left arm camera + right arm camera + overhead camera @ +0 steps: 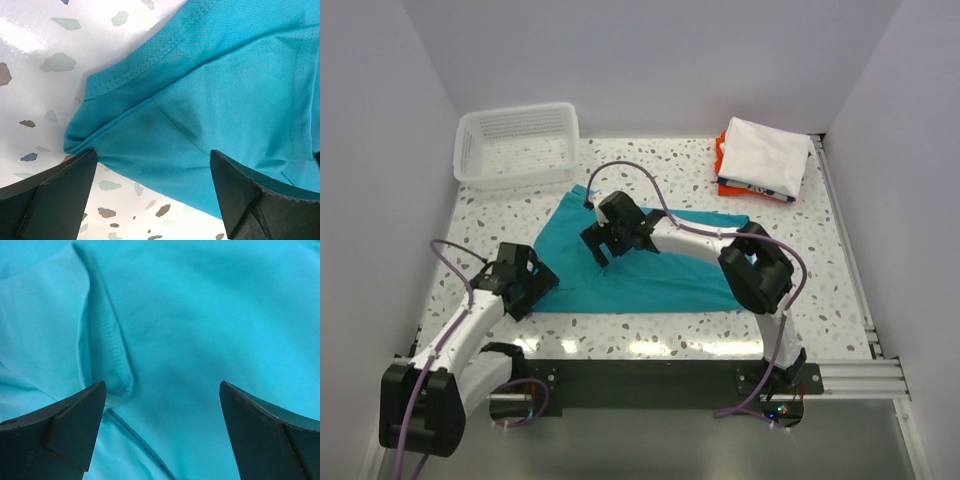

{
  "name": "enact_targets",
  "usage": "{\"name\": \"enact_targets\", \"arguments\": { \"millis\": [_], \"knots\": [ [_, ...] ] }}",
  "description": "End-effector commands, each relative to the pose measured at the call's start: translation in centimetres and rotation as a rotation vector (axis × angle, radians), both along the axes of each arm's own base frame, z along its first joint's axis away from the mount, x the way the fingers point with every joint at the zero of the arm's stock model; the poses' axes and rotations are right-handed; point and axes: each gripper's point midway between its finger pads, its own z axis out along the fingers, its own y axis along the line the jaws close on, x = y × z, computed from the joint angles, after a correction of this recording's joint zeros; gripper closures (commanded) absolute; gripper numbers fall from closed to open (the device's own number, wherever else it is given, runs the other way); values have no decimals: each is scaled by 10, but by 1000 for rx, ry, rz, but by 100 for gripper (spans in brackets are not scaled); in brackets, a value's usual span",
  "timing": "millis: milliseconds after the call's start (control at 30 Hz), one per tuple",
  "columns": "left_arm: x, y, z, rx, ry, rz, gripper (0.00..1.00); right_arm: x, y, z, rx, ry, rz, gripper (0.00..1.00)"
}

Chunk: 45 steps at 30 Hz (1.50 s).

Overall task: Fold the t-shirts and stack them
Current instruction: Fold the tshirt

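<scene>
The teal t-shirt (650, 262) lies spread flat across the middle of the table. My left gripper (532, 290) is open over its near left corner; in the left wrist view the shirt's hemmed edge (200, 115) lies between the fingers, just above the table. My right gripper (603, 245) is open over the shirt's left part; the right wrist view shows a folded hem (107, 345) by the left finger. A folded stack sits at the back right: the white t-shirt (765, 155) on top, the orange one (719, 160) and the dark-edged one (755, 189) beneath.
A white slatted plastic basket (517, 145) stands at the back left. White walls close in the table on three sides. A metal rail (845, 250) runs along the right edge. Purple cables loop over both arms.
</scene>
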Motion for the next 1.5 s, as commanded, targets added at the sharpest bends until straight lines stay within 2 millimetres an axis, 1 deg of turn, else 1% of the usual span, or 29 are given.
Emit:
{"name": "enact_targets", "arguments": {
  "millis": [0, 33, 67, 100, 133, 167, 200, 233, 333, 367, 433, 467, 533, 567, 633, 667, 733, 767, 833, 867, 933, 1000, 1033, 1100, 1133, 1167, 1267, 1333, 1467],
  "knots": [
    [7, 6, 14, 21, -44, 11, 0, 16, -15, 69, 71, -115, -172, 1],
    [11, 5, 19, 19, -59, 5, 0, 14, -20, 88, 107, -134, -206, 1],
    [12, 4, 22, 19, -64, -2, 0, 15, -28, 95, 112, -148, -246, 1],
    [14, 3, 26, 16, -70, -11, 0, 15, -43, 93, 99, -169, -305, 1],
    [18, 2, 33, 15, -85, -23, 0, 13, -53, 112, 139, -188, -351, 1],
    [19, 2, 36, 17, -85, -26, 0, 7, -68, 106, 116, -179, -382, 1],
    [21, 1, 39, 13, -96, -32, 0, 5, -78, 108, 112, -178, -412, 1],
    [26, 0, 45, 10, -116, -38, 0, 0, -101, 110, 102, -166, -477, 1],
    [35, -10, 55, -30, -155, -80, 0, -11, -135, 103, 100, -117, -573, 1],
    [39, -14, 57, -43, -170, -90, 0, -25, -153, 95, 75, -90, -594, 1],
    [44, -24, 59, -86, -189, -128, 0, -34, -172, 89, 83, -58, -647, 1],
    [50, -28, 61, -99, -208, -141, 0, -48, -186, 82, 71, -42, -663, 1],
    [56, -40, 63, -120, -222, -172, 0, -58, -199, 73, 77, -19, -697, 1],
    [61, -46, 60, -125, -216, -186, 0, -68, -210, 59, 50, 7, -710, 1],
    [67, -62, 62, -135, -218, -232, 0, -77, -219, 55, 62, 28, -727, 1],
    [70, -73, 58, -136, -204, -263, 0, -83, -226, 46, 39, 44, -733, 1],
    [80, -86, 61, -148, -216, -283, 0, -88, -233, 38, 25, 58, -751, 1],
    [83, -90, 52, -150, -189, -292, 0, -91, -238, 29, 5, 72, -761, 1],
    [91, -96, 53, -164, -186, -309, 0, -93, -241, 20, 0, 107, -781, 1],
    [92, -96, 44, -157, -155, -305, 0, -91, -240, 19, 9, 114, -784, 1],
    [99, -95, 42, -138, -157, -295, 0, -86, -241, 12, 15, 130, -790, 1],
    [101, -92, 34, -125, -137, -286, 0, -77, -240, 8, 33, 132, -789, 1],
    [102, -92, 31, -117, -131, -287, 0, -74, -242, -1, 20, 156, -801, 1],
    [103, -89, 24, -102, -107, -282, 0, -65, -241, -6, 24, 171, -807, 1],
    [103, -88, 21, -99, -98, -281, 0, -59, -242, -6, 28, 184, -812, 1],
    [104, -86, 17, -96, -85, -274, 0, -57, -242, -16, 6, 201, -817, 1],
    [102, -80, 10, -83, -63, -263, 0, -47, -246, -28, -7, 223, -840, 1],
    [99, -74, 5, -70, -50, -254, 0, -38, -249, -31, 1, 211, -862, 1],
    [89, -65, -1, -55, -15, -241, 0, -46, -253, -42, -49, 251, -859, 1]
  ]
}}
